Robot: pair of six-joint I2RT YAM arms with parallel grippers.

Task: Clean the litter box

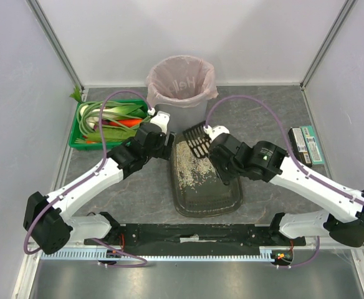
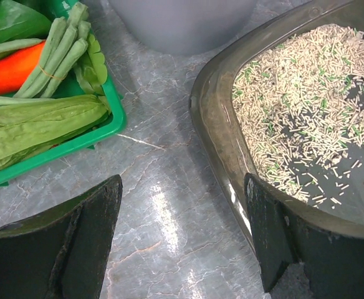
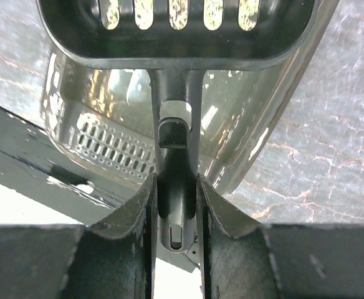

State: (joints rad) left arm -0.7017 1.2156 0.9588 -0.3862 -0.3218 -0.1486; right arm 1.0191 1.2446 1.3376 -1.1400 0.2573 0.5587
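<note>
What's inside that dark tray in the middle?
The litter box holds beige litter with green flecks, mostly toward its far end; the near floor looks bare. The right arm covers its far right corner.

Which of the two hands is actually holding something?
The right hand: it is shut on the handle of the dark slotted scoop. The left hand stands open by the litter box, gripping nothing.

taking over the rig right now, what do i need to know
Left pincer: open at the left rim of the litter box, gripping nothing.
Right pincer: shut on the scoop handle, with the scoop over the box's far end, near the bin.
Done: scoop in hand.
Left: litter with green bits lies in the box; likely sift it and dump into the bin.
</note>
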